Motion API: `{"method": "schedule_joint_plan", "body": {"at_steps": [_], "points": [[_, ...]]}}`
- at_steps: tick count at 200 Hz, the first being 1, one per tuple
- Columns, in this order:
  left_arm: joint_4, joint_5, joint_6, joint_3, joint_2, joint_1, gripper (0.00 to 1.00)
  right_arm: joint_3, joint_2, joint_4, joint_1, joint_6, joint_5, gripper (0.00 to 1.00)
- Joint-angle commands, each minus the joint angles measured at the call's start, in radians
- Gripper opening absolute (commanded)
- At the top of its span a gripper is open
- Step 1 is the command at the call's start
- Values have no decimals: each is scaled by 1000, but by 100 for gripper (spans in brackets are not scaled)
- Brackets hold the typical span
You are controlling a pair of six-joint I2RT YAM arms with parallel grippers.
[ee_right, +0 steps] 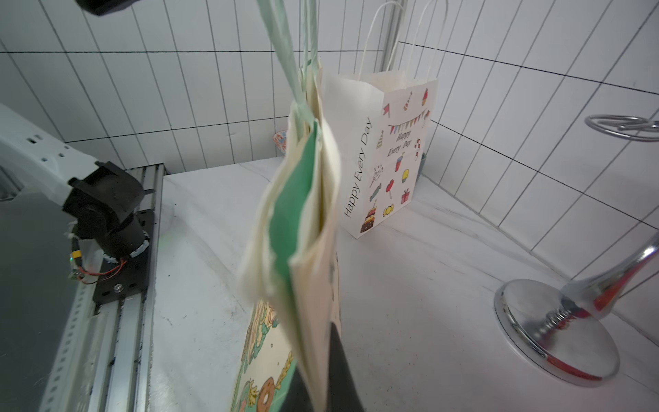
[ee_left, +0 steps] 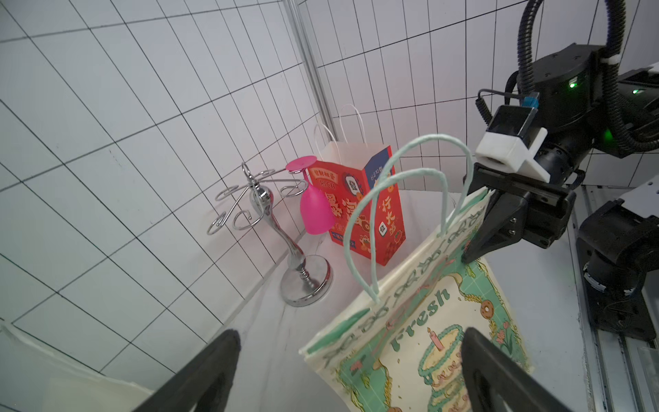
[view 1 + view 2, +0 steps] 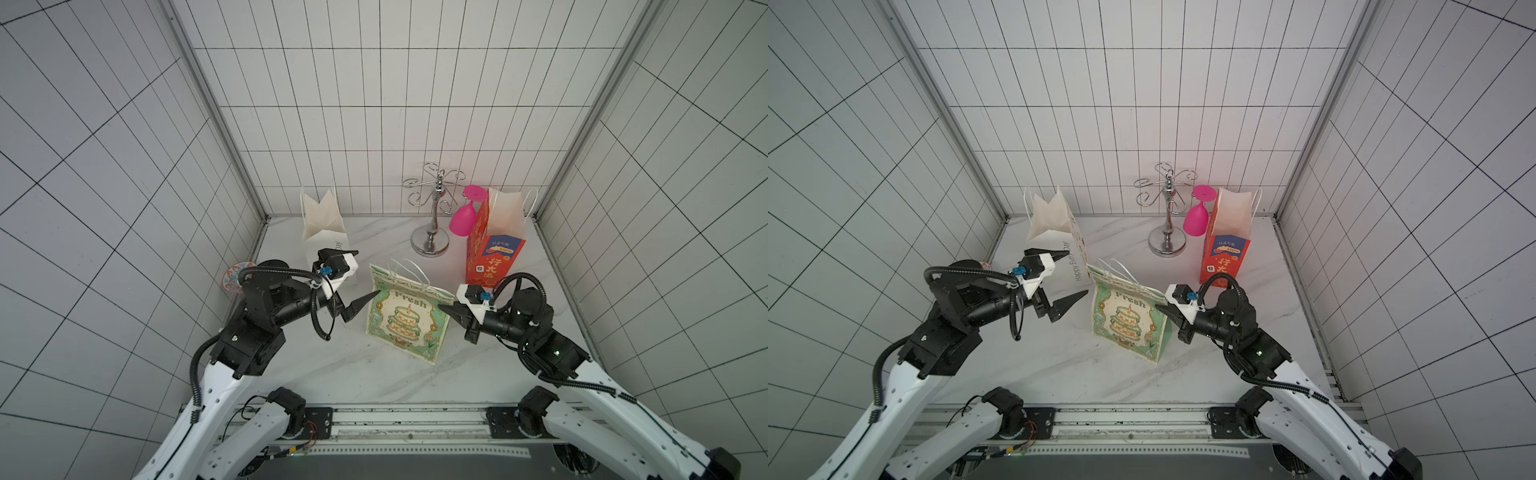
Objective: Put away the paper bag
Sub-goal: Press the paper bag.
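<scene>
The paper bag (image 3: 409, 320) (image 3: 1129, 324), cream and green with a cake and "Fresh" printed on it, stands folded flat in the middle of the marble table. My right gripper (image 3: 442, 307) (image 3: 1158, 306) (image 1: 319, 388) is shut on the paper bag's upper right edge, as the left wrist view shows (image 2: 474, 249). My left gripper (image 3: 365, 272) (image 3: 1076, 273) (image 2: 351, 335) stands open at the bag's upper left corner. One of its fingers (image 2: 478, 356) is in front of the bag's printed face (image 2: 428, 321). The pale green handles (image 2: 403, 185) stand up free.
A white "Happy Every Day" bag (image 3: 324, 232) (image 1: 385, 149) stands open at the back left. A red bag (image 3: 494, 245) stands at the back right, beside a chrome rack (image 3: 432, 216) holding a pink glass (image 3: 463, 220). A patterned plate (image 3: 235, 276) lies behind the left arm.
</scene>
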Motion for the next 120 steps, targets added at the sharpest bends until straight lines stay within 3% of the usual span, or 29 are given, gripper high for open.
{"method": "schedule_joint_plan", "body": {"at_steps": [1, 22, 58, 77, 100, 120], "points": [[-176, -43, 92, 35, 51, -11, 98, 100, -66, -171, -17, -83, -125, 0], [-165, 42, 84, -4, 36, -7, 98, 132, -135, -255, -22, -103, -142, 0], [-101, 374, 61, -93, -12, 20, 98, 198, -166, -346, -24, -109, -198, 0], [-51, 468, 28, -121, -6, 23, 98, 212, -178, -361, -24, -107, -231, 0], [63, 598, -26, -163, 6, 32, 97, 227, -172, -361, -24, -103, -262, 0], [247, 707, -147, -222, 6, 38, 90, 248, -145, -356, -24, -104, -285, 0]]}}
